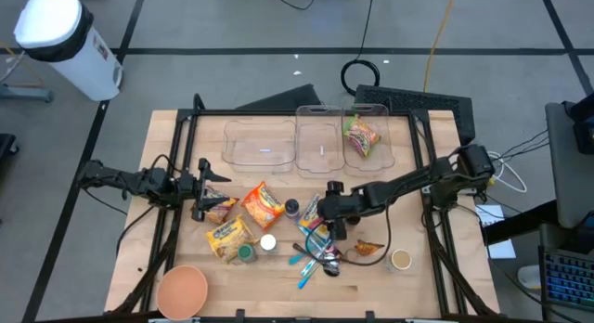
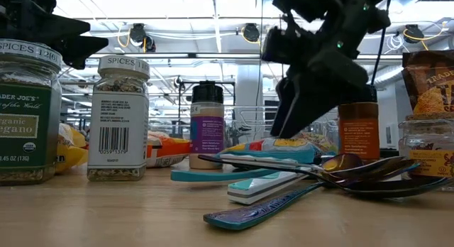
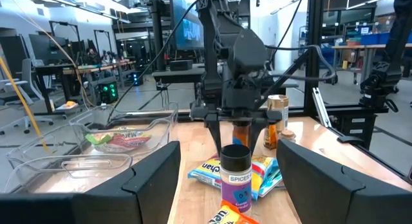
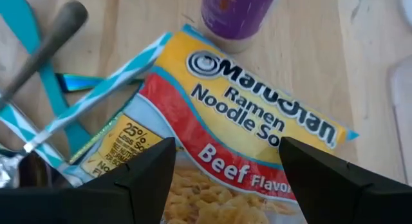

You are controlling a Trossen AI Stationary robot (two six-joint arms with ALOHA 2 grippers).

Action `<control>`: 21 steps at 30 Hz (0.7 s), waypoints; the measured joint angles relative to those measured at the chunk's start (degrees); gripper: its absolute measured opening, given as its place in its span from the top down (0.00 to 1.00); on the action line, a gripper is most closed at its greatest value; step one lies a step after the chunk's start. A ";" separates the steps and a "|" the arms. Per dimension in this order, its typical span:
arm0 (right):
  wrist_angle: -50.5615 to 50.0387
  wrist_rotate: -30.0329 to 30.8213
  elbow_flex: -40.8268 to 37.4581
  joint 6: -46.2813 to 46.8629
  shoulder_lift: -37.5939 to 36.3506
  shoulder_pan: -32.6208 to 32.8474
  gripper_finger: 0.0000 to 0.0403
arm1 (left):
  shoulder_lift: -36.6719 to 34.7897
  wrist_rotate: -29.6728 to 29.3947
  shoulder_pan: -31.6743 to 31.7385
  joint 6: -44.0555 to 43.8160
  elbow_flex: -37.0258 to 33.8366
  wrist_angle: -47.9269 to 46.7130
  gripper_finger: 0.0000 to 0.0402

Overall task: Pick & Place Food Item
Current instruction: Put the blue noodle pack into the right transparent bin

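A Maruchan beef ramen pack lies flat on the table next to a purple-labelled spice bottle. It also shows in the high view and in the low view. My right gripper is open and points down, one finger on each side above the pack. It is near the table's middle and just above the pack in the low view. My left gripper is open and empty at the table's left, held level over a snack bag.
Three clear bins stand along the far edge, and the right one holds a green food bag. Teal utensils and spoons lie beside the pack. Snack bags, spice jars, an orange bowl and a small cup lie around.
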 joint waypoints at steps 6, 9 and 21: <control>-0.56 0.06 0.00 0.00 0.59 -0.11 0.36 | 0.01 0.00 -0.02 0.00 0.00 0.00 0.34; -0.62 0.07 0.00 0.00 0.57 -0.11 0.42 | 0.01 0.00 0.00 0.00 0.00 0.01 0.34; -0.83 0.22 0.00 -0.11 0.55 -0.13 0.73 | 0.00 0.00 0.00 0.00 0.00 0.02 0.34</control>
